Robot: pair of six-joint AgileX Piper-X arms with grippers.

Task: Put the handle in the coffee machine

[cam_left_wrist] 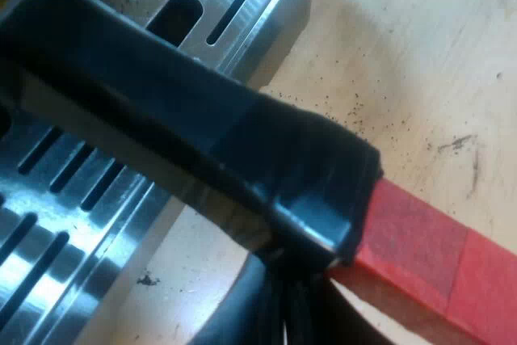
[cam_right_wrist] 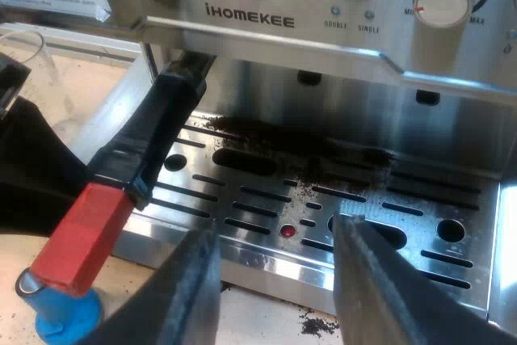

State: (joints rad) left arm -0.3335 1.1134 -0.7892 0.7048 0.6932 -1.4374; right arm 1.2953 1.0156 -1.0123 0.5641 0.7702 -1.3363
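Steel machine, handle at front

Steel espresso machine [cam_right_wrist: 339, 62] has grounds [cam_right_wrist: 266, 128] strewn on its drip tray [cam_right_wrist: 477, 216]. Dark handle [cam_right_wrist: 164, 112] runs up under the machine's head, red end [cam_right_wrist: 81, 236] outward. Right gripper [cam_right_wrist: 279, 296] gapes wide, empty, over the tray. Blue tamper [cam_right_wrist: 60, 313] sits by the machine's foot

Warm daylight, glare on drip tray [cam_left_wrist: 258, 6]
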